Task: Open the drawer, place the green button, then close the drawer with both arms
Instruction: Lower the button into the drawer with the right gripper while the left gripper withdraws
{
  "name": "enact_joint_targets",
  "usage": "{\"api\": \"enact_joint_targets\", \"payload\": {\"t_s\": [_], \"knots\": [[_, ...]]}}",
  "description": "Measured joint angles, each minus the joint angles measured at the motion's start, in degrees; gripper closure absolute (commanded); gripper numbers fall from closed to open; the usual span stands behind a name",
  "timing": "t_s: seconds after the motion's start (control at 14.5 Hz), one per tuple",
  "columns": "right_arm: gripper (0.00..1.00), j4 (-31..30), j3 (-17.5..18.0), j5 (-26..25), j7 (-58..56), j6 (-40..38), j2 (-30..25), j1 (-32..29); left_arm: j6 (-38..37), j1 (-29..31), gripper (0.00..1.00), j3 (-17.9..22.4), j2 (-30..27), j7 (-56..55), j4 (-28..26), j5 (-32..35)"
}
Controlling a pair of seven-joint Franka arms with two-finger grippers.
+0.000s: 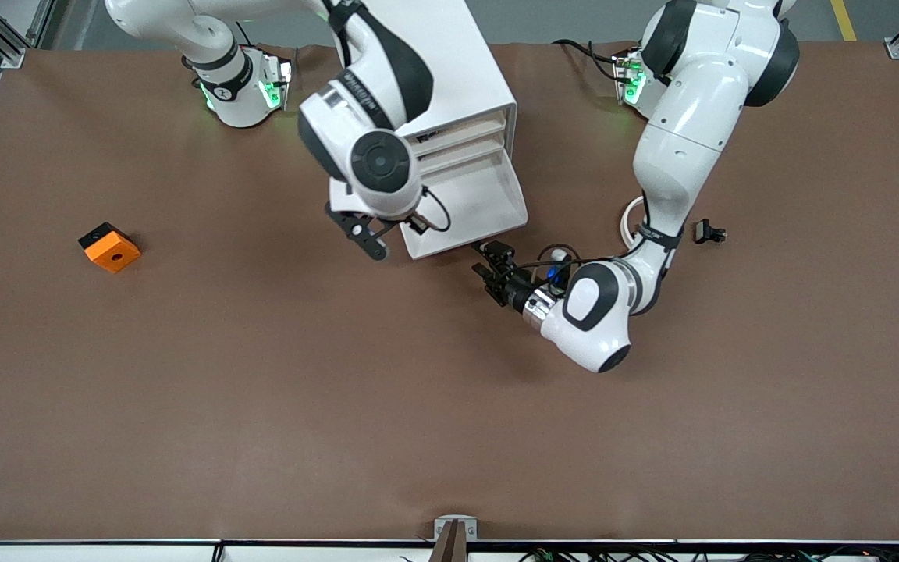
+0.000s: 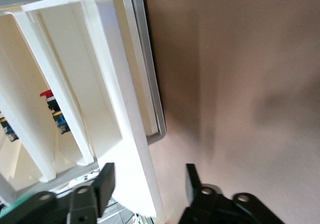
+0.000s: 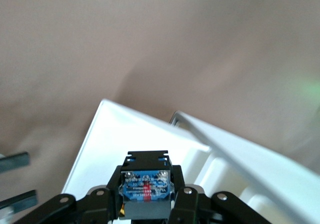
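The lowest drawer [image 1: 488, 195] of the white cabinet [image 1: 465, 70] stands pulled out toward the front camera, its tray bare where it shows. My right gripper [image 1: 371, 240] hangs over the drawer's corner at the right arm's end. In the right wrist view it [image 3: 146, 200] is shut on the button [image 3: 145, 188], whose black body and bluish labelled base show over the white tray [image 3: 125, 134]; the cap is hidden. My left gripper [image 1: 494, 261] is at the drawer's front edge, open. In the left wrist view its fingers [image 2: 103, 183] straddle the front slat [image 2: 131, 154] without touching it.
An orange square block [image 1: 109, 247] lies toward the right arm's end of the brown table. A small black clip-like part [image 1: 708, 232] and a white curved strip [image 1: 630, 218] lie beside the left arm. Small coloured parts [image 2: 56, 115] show inside a higher drawer.
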Motion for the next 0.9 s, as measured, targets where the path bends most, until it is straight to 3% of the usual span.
{"api": "enact_joint_targets", "payload": {"t_s": [0.35,0.55,0.62,0.69,0.76,0.9], "knots": [[0.85,-0.47,-0.05,0.01,9.1,6.78,5.93,5.22,-0.09,3.66,0.0,0.98,-1.94,0.06,3.8,2.41],[0.78,-0.46,-0.1,0.01,9.85,8.11,8.28,6.56,-0.27,7.3,0.0,2.45,-2.91,3.93,5.78,2.76],[0.63,-0.46,-0.1,0.01,9.85,8.17,8.62,6.63,-0.49,8.02,0.0,3.42,-3.39,6.08,6.12,2.82],[0.17,-0.45,-0.11,0.01,9.85,8.17,8.81,6.69,-0.67,8.4,0.0,4.53,-3.92,7.63,6.28,2.91],[0.0,-0.45,-0.11,0.01,9.85,8.18,8.88,6.81,-0.78,8.54,0.0,5.49,-4.44,8.84,6.31,3.01],[0.0,-0.21,-0.11,0.01,9.85,8.06,8.87,6.98,-0.79,8.37,0.0,7.04,-5.2,12.11,6.41,3.54]]}}
